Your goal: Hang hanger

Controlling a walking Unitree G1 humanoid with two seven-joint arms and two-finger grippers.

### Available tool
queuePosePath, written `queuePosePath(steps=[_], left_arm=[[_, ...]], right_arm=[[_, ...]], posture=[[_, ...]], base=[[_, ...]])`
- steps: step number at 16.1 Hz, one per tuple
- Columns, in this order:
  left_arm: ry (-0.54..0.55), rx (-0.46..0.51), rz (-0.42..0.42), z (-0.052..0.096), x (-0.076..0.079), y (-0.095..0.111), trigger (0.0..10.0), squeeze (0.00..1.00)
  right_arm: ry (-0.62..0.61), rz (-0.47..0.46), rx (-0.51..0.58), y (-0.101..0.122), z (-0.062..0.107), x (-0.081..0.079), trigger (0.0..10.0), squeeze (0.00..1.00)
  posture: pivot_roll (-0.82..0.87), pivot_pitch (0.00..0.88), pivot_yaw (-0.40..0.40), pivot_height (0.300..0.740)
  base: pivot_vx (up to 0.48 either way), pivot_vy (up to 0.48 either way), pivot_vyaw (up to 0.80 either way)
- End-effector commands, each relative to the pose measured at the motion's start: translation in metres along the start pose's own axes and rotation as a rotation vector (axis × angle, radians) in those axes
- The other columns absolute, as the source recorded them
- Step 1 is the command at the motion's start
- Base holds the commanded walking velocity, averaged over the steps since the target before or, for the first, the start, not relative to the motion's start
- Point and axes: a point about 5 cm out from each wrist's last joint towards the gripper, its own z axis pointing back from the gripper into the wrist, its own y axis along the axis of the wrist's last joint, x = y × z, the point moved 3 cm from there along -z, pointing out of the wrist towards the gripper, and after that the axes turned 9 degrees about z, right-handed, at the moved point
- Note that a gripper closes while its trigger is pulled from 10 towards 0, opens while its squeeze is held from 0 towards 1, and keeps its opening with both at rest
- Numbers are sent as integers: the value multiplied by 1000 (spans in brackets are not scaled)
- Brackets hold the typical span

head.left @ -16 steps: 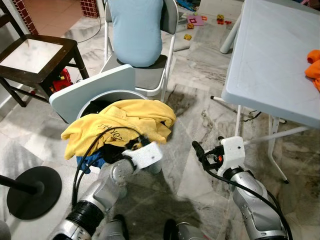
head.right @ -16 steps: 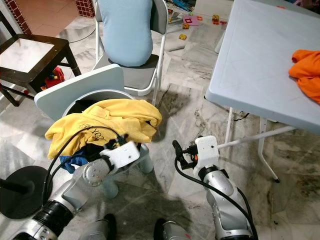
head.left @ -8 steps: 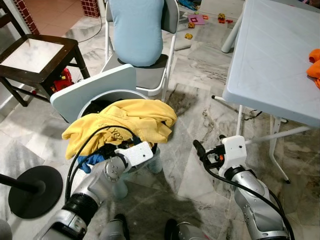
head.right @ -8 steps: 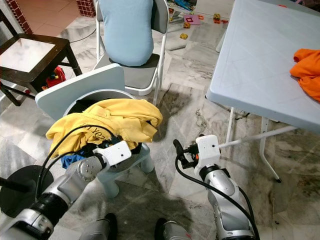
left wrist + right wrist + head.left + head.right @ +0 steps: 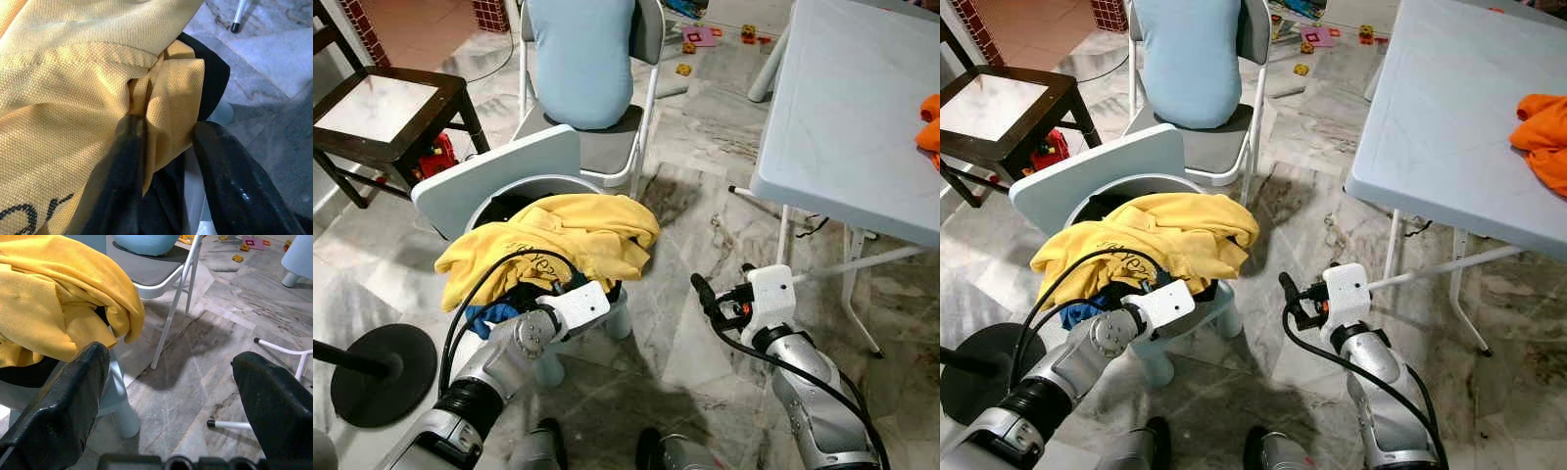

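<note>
- Two silver arms reach forward and down from the robot over the marble floor.
- The left arm is bent at the elbow and angles up toward a round laundry basket; its white wrist block sits against the basket's front edge.
- The left end effector is pushed into the pile of clothes, its two black fingers pinching a fold of the yellow shirt, with dark cloth just beneath.
- That yellow shirt drapes over the basket's rim, with blue and black clothes under it.
- The right arm is raised from the elbow, wrist block upright, and hangs in the air between the basket and the grey tabletop.
- The right end effector points toward the basket with its fingers spread wide apart and nothing between them.
- No hanger can be made out among the clothes.
- A folding chair with a light blue cushion stands behind the basket, and a dark wooden stool stands to the left.
- An orange cloth lies on the tabletop at its far right edge.
- A black round stand base rests on the floor beside the left arm.
</note>
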Motion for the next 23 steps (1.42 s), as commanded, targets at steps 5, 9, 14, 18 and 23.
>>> queuePosePath(steps=[5, 9, 14, 18, 23], left_arm=[[35, 52, 38, 0, -6, 10, 0, 0], [196, 161, 86, 7, -37, 30, 0, 0], [275, 161, 77, 23, -51, 22, 3804, 0], [142, 154, 171, 23, -21, 18, 10000, 1000], [-65, 139, 1, 37, 12, 22, 10000, 1000]], right_arm=[[3, 13, -7, 0, 0, 0, 10000, 0], [-1, 16, -5, 0, 0, 1, 10000, 0], [8, 15, -9, -2, -1, -1, 10000, 0], [12, 14, -3, 0, -3, -4, 10000, 0], [3, 11, -13, -4, 1, -2, 10000, 0]], posture=[[-22, 228, -63, 740], [-22, 224, -60, 740], [-6, 226, -63, 740], [-4, 227, -56, 740], [1, 232, -53, 740]], base=[[0, 0, 0], [0, 0, 0], [0, 0, 0], [0, 0, 0], [0, 0, 0]])
